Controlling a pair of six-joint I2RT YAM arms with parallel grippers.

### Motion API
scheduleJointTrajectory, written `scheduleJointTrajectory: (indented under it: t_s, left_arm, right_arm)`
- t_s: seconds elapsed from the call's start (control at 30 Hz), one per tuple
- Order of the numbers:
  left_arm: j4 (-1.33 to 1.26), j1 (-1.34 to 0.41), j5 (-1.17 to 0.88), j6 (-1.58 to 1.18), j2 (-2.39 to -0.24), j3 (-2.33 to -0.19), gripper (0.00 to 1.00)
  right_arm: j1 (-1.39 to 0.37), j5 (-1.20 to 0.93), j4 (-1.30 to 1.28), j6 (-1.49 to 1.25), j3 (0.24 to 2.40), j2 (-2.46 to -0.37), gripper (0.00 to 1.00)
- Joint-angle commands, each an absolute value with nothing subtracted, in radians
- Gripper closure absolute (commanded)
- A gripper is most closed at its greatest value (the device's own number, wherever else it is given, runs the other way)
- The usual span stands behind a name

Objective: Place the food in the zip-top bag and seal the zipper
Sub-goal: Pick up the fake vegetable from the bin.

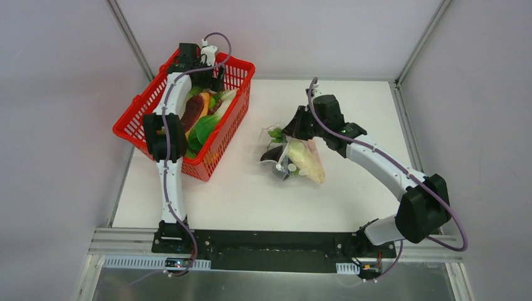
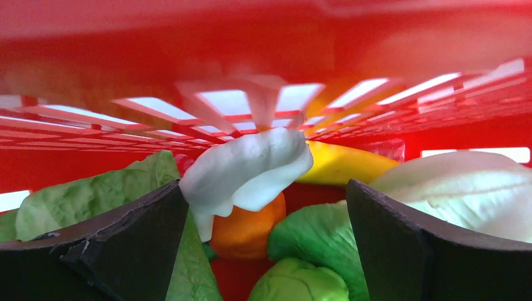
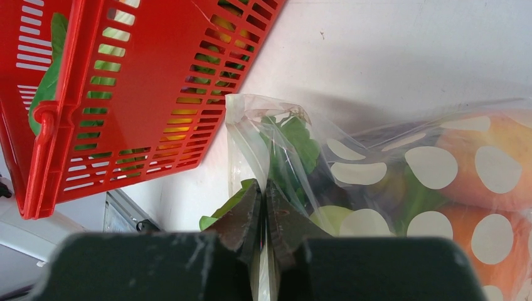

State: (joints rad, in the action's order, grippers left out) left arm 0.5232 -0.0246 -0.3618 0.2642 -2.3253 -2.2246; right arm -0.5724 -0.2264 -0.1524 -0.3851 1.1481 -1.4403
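The red basket (image 1: 227,128) overhangs the worktop (image 1: 251,200) at its left edge, with bare white surface between it and the zip-top bag (image 1: 295,164) mid-table. The left end effector (image 2: 263,207) gapes wide in the basket, empty, above an orange fruit (image 2: 248,231). The right end effector (image 3: 263,210) pinches the clear, crinkly bag's edge, with greens (image 3: 295,141) and a pale radish (image 1: 308,162) inside; grey walls all round

So it's a white counter (image 1: 251,200) boxed in by plain pale lilac-grey walls: a back wall (image 1: 282,31) across the top of the frame, plus a left panel (image 1: 50,125) and a right panel (image 1: 483,94). Thin metal struts (image 1: 128,31) run down the upper corners. Along the bottom there's an aluminium rail (image 1: 125,238), a black plate (image 1: 263,249) and a shiny metal sheet (image 1: 270,285). Lighting's soft and even.
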Motion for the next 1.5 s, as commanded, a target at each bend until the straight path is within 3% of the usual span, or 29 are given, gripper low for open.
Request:
scheduleJointTrajectory:
  t_s: [0.0, 0.13, 0.23, 0.3, 0.5, 0.67, 0.77, 1.17, 1.47]
  left_arm:
    - [0.52, -0.02, -0.427, 0.337, -2.353, -2.314, 0.01]
    - [0.502, -0.02, -0.409, 0.341, -2.381, -2.312, 0.04]
    - [0.528, -0.02, -0.406, 0.347, -2.399, -2.311, 0.13]
    - [0.554, -0.021, -0.393, 0.346, -2.407, -2.317, 0.24]
    - [0.557, -0.023, -0.376, 0.359, -2.374, -2.258, 0.33]
    - [0.571, -0.026, -0.37, 0.353, -2.364, -2.24, 0.66]
    - [0.53, -0.031, -0.375, 0.335, -2.337, -2.194, 1.0]
    - [0.312, -0.032, -0.503, 0.197, -2.107, -1.969, 1.0]
    - [0.228, -0.032, -0.45, 0.175, -1.873, -1.772, 1.0]
  right_arm:
    - [-0.569, -0.25, -0.119, -0.393, 1.162, -1.44, 0.93]
    - [-0.569, -0.258, -0.119, -0.396, 1.164, -1.452, 0.93]
    - [-0.568, -0.263, -0.117, -0.399, 1.164, -1.457, 0.92]
    - [-0.568, -0.265, -0.115, -0.4, 1.167, -1.461, 0.92]
    - [-0.569, -0.28, -0.115, -0.404, 1.172, -1.464, 0.92]
    - [-0.57, -0.278, -0.106, -0.415, 1.157, -1.452, 0.92]
    - [-0.57, -0.278, -0.103, -0.416, 1.155, -1.447, 0.92]
    - [-0.57, -0.281, -0.101, -0.419, 1.152, -1.43, 0.92]
    - [-0.57, -0.276, -0.095, -0.422, 1.137, -1.41, 0.92]
